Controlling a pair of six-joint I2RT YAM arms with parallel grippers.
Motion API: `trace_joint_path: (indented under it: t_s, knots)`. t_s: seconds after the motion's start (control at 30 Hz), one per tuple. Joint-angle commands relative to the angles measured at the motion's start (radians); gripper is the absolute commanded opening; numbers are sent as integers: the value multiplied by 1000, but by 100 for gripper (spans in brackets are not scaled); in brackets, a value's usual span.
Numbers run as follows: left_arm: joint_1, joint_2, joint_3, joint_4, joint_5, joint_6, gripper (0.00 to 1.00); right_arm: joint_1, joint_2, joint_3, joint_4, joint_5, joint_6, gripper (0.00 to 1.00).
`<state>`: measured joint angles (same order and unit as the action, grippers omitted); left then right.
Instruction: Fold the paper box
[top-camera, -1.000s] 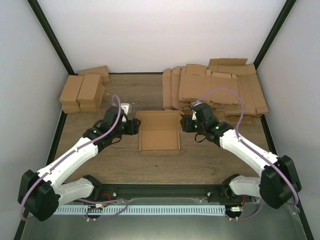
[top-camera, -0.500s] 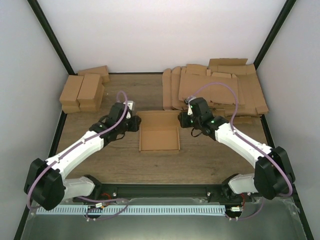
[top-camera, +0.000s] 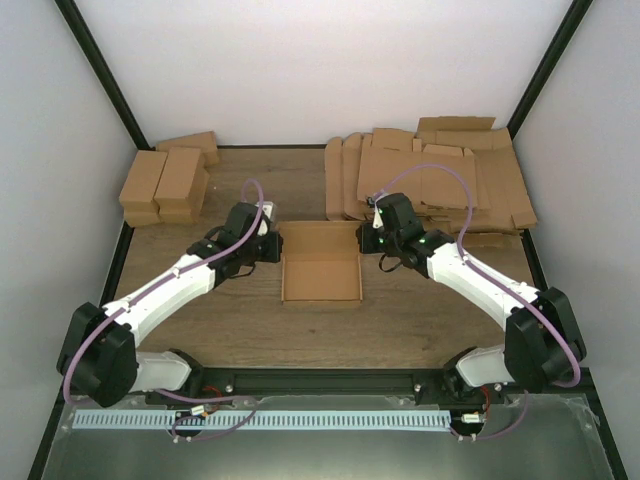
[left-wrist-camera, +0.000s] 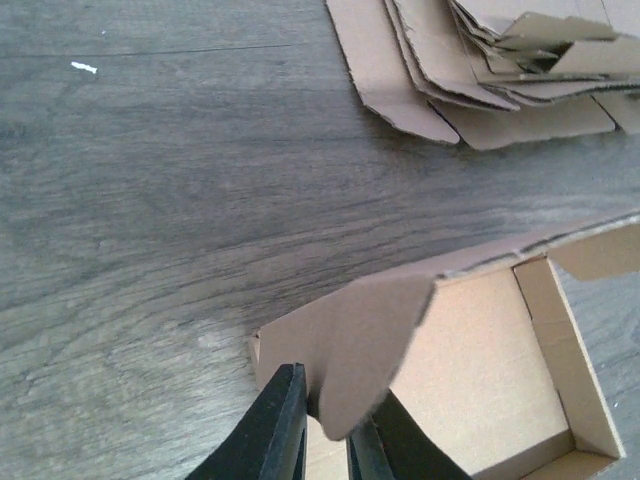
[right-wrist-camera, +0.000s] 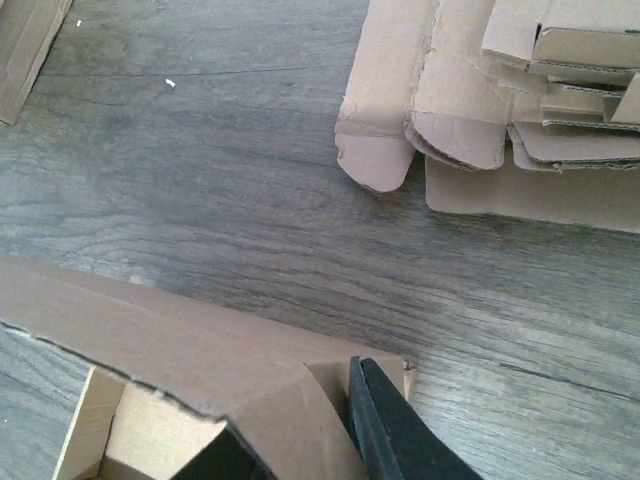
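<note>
The paper box (top-camera: 320, 265) lies open-topped in the middle of the table, a shallow brown tray with its side walls raised. My left gripper (top-camera: 272, 246) sits at its far left corner and my right gripper (top-camera: 368, 240) at its far right corner. In the left wrist view a rounded flap of the paper box (left-wrist-camera: 365, 340) stands pinched between the black fingers (left-wrist-camera: 285, 430) of the left gripper (left-wrist-camera: 330, 440). In the right wrist view the paper box's corner flap (right-wrist-camera: 290, 400) is clamped by the right gripper (right-wrist-camera: 300, 450), with one finger (right-wrist-camera: 385, 430) outside the wall.
A heap of flat cardboard blanks (top-camera: 430, 180) covers the back right of the table and shows in both wrist views (left-wrist-camera: 480, 70) (right-wrist-camera: 500, 100). Finished brown boxes (top-camera: 165, 180) are stacked at the back left.
Both arms have reached in to the box's far corners. Both grippers have narrowed from wide open to closed on the corner flaps.
</note>
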<state>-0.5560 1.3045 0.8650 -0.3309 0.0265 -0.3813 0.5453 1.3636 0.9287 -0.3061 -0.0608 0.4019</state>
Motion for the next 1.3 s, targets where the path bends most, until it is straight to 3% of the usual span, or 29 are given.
trace_joint_path:
  t_s: [0.0, 0.17, 0.43, 1.27]
  knots:
    - [3, 6, 34, 23, 47, -2, 11, 2, 0, 44, 19, -27, 49, 13]
    - [2, 15, 32, 41, 69, -20, 9, 21, -5, 39, 25, -14, 78, 12]
    - [1, 2, 2, 50, 52, -28, 4, 52, -18, 19, 38, 22, 125, 2]
    - [-20, -243, -303, 187, 141, -177, 4, 295, -224, -289, 184, 280, 336, 1]
